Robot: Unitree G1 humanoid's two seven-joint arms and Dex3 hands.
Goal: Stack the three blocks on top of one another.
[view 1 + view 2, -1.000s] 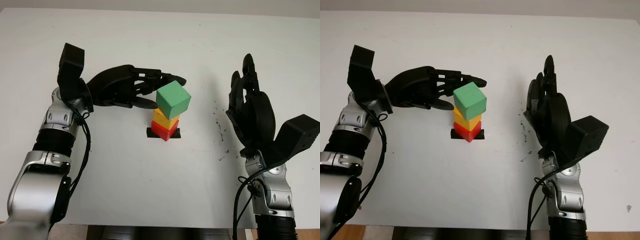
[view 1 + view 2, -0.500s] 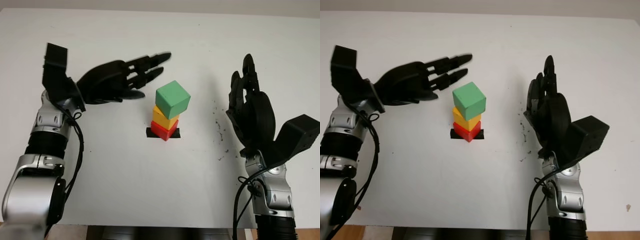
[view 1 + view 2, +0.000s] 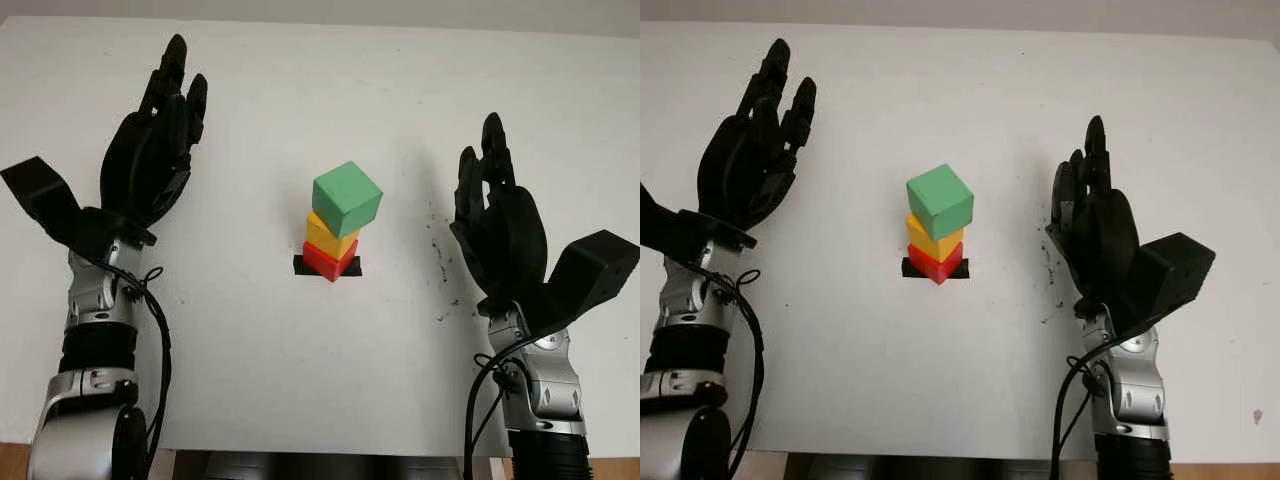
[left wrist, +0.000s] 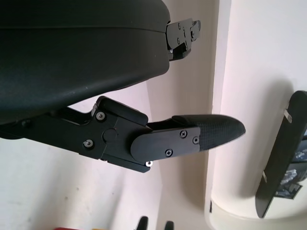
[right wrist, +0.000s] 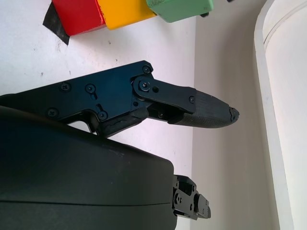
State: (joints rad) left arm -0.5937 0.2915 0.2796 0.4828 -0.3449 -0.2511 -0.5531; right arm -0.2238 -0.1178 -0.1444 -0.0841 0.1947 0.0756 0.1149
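Note:
A tower of three blocks stands mid-table on a black patch (image 3: pixel 303 266): a red block (image 3: pixel 329 260) at the bottom, a yellow block (image 3: pixel 331 237) on it and a green block (image 3: pixel 346 198) on top, turned a little askew. My left hand (image 3: pixel 150 150) is open, raised well to the left of the tower and apart from it. My right hand (image 3: pixel 497 218) is open, raised to the right of the tower. In the right wrist view the red block (image 5: pixel 79 14), yellow block (image 5: pixel 124 12) and green block (image 5: pixel 180 8) line up past the hand's finger (image 5: pixel 201 108).
The white table (image 3: pixel 300 380) runs to its front edge near the arms. Dark specks (image 3: pixel 440 265) mark the surface between the tower and my right hand.
My left hand let go of the green block, pulled away to the left and turned upright. The green block stays on the tower. The right hand has not moved.

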